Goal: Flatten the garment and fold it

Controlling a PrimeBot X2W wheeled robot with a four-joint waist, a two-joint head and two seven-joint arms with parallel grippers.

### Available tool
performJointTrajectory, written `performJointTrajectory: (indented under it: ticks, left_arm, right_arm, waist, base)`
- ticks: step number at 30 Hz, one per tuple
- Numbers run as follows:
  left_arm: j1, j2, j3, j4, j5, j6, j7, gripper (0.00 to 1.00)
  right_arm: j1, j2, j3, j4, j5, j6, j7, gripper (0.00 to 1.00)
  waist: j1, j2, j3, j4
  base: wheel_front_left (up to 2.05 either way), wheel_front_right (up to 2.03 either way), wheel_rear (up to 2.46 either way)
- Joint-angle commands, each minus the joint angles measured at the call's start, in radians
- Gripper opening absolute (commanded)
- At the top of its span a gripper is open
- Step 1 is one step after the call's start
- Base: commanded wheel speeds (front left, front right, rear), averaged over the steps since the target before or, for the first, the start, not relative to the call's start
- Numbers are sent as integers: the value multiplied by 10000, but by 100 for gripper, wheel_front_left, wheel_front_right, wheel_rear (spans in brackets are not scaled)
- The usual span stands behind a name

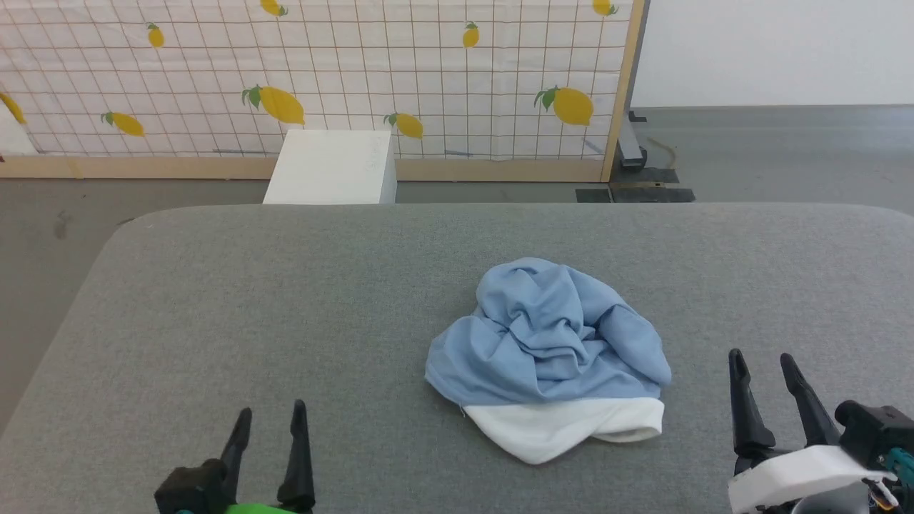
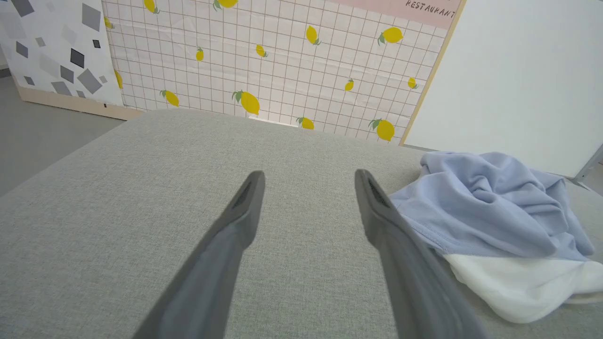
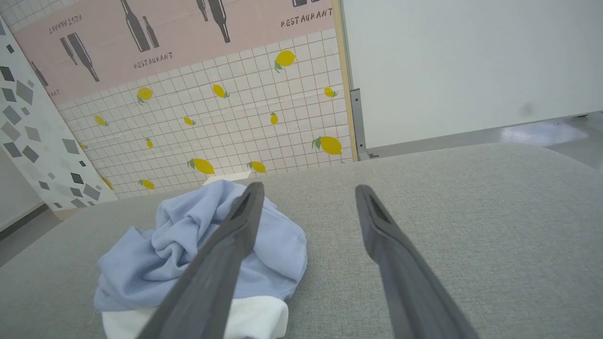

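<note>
A light blue shirt point(image 1: 546, 343) lies crumpled in a loose, wrinkled heap on a grey fabric-covered table point(image 1: 250, 285). A band of white cloth shows along the heap's near edge, tucked under the blue folds. The collar, buttons and logo cannot be made out.

The left gripper point(image 1: 272, 408) hovers to the near left of the shirt, well apart from it. Its two dark fingers are spread wide and hold nothing.

The right gripper point(image 1: 760, 355) sits just to the near right of the shirt, not touching it. Its fingers are also spread wide and empty.

Beyond the shirt, past the table's far edge, a white box point(image 1: 332, 168) stands on the floor point(image 1: 785, 150) before a screen point(image 1: 357, 71) of white grid printed with yellow lemons.
</note>
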State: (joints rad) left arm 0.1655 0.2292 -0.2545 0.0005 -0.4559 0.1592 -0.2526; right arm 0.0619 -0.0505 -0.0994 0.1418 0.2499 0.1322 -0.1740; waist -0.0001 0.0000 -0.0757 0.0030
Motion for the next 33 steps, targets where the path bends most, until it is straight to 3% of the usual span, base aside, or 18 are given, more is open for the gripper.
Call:
performJointTrajectory:
  ticks: [1,7,19,26,32,33]
  left_arm:
    - [59,-33,101,-69,127,-7,-86,100]
    - [-81,-212,284,-186,218,-71,-89,100]
    - [-651,-746,287,125,318,-521,-90,100]
    - [-1081,-995,267,422,431,-795,-91,100]
    - [-1417,-1129,261,653,514,-1002,-91,100]
    - [-1448,-1151,283,679,520,-1020,-91,100]
  right_arm:
    - [-131,3,-9,-98,155,-15,148,100]
    - [-1506,-69,66,-439,244,-15,1860,100]
    - [-3736,-1736,653,608,1221,-15,7984,100]
    - [-3898,-2026,1216,1943,1647,-15,9237,100]
    - [-4209,-2266,1514,2959,1684,-15,8936,100]
    - [-4291,-2329,1597,3056,1646,-15,8833,88]
  waist:
    - [1,0,90,58]
    - [1,0,456,137]
    - [1,0,1453,947]
    - [1,0,1994,1498]
    - [1,0,2360,1844]
    - [1,0,2400,1872]
  base:
    - [0,0,0]
    - [0,0,0]
    - [0,0,0]
    - [0,0,0]
    - [0,0,0]
    - [0,0,0]
